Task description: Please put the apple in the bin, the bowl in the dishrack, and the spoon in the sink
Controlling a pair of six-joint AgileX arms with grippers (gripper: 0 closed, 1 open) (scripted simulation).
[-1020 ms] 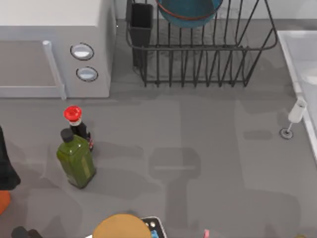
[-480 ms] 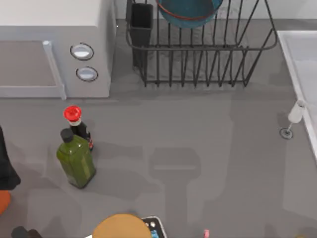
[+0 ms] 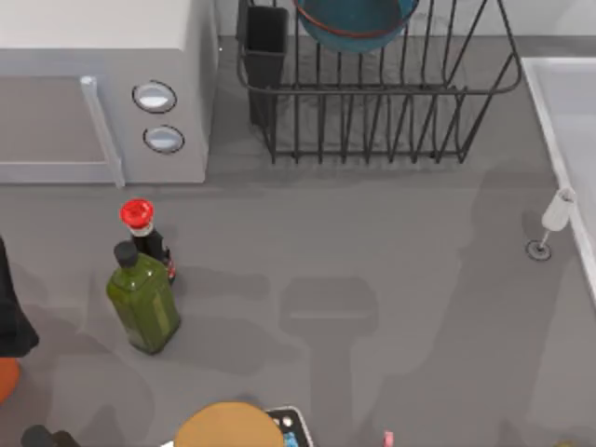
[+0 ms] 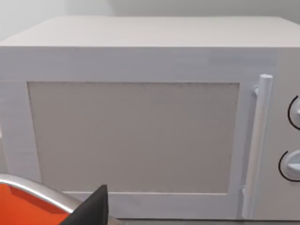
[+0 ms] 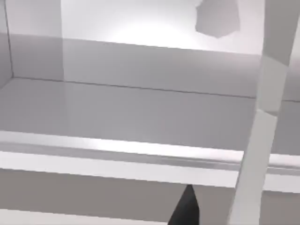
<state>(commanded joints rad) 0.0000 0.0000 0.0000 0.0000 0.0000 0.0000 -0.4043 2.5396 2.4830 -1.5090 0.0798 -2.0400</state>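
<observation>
The blue bowl (image 3: 357, 22) with its reddish rim stands among the prongs of the black wire dishrack (image 3: 377, 88) at the back of the table. The pale sink (image 3: 570, 112) lies along the right edge, and the right wrist view looks into its white basin (image 5: 140, 112). One dark fingertip (image 5: 186, 208) of my right gripper pokes in near the sink's rim. A dark fingertip (image 4: 95, 208) of my left gripper hangs in front of the microwave door. The apple and the spoon are out of view.
A white microwave (image 3: 93, 93) fills the back left. A green bottle (image 3: 142, 298) and a red-capped bottle (image 3: 142, 228) stand left of centre. A wine glass (image 3: 553, 220) stands by the sink. An orange, metal-rimmed container (image 4: 28, 204) sits under my left gripper.
A faint arm shadow on the table has slid rightward toward the sink. Bowl, rack and bottles have not moved.
</observation>
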